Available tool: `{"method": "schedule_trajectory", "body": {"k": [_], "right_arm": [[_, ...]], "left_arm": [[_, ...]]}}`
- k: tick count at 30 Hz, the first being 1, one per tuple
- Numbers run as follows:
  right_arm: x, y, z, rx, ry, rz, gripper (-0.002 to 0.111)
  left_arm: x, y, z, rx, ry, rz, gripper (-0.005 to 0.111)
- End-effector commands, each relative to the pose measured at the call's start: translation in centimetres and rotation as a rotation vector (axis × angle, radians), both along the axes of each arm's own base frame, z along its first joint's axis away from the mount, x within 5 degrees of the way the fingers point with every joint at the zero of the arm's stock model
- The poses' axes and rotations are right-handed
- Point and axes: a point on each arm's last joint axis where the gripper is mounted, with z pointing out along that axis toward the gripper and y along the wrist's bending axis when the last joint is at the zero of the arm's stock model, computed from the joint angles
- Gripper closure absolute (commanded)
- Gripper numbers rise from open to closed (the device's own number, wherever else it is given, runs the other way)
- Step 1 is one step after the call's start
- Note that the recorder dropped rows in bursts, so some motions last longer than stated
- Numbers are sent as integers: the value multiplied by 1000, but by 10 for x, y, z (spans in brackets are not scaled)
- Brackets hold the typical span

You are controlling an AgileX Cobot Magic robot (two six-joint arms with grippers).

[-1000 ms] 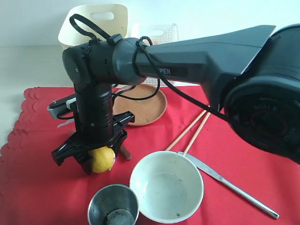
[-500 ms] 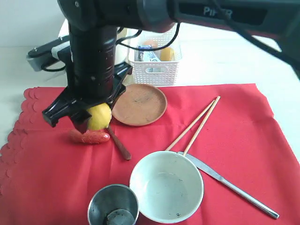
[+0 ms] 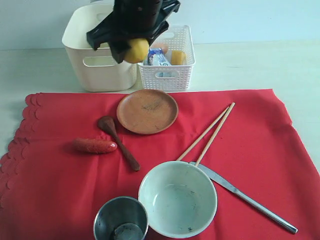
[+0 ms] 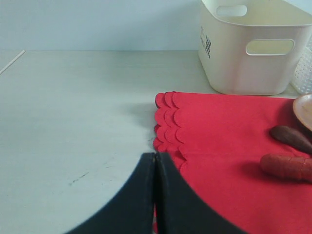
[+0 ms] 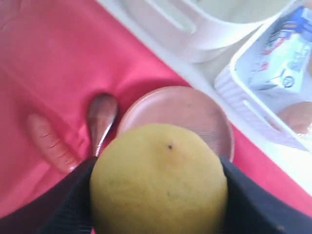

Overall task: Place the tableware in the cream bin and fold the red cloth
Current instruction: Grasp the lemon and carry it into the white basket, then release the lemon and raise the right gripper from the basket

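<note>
Grip on the lemon [image 3: 137,50] looked secure: the right claw [image 3: 131,46] was clenched around it from both sides, with the fruit bulging out between the jaws, and it hung above the gap where the cream bin [image 3: 100,75] met the white basket [image 3: 167,80]. Judging by the food already in the basket, a milk carton [image 3: 157,57] among it, the lemon belonged there and not in the bin. Doing this well would mean carrying the claw fully over the basket's open top, lowering it close to the contents and only then letting go, since a round fruit dropped from that height near the shared rim could bounce into the bin or roll off across the table [image 3: 250,65].

The left claw [image 4: 155,158] was clenched on nothing, hovering over bare table just beside the scalloped edge of the red cloth [image 3: 60,190].

None of the tableware was in the bin yet. The plate [image 3: 147,111], spoon [image 3: 117,140], chopsticks [image 3: 207,132], knife [image 3: 245,197], bowl [image 3: 177,200] and cup [image 3: 120,220] all lay on the cloth, with the sausage [image 3: 95,146] beside the spoon, so folding would have to wait.
</note>
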Motion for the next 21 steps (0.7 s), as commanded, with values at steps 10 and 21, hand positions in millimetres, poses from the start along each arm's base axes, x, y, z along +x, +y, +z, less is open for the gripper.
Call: {"method": "schedule_trajectory", "body": {"k": [10, 21], "right_arm": [[84, -74, -12, 169, -117, -333, 108], [129, -95, -69, 304, -96, -450, 108]], "left_arm": [[0, 0, -1, -3, -6, 3, 107], [0, 0, -1, -3, -6, 3, 107]]}}
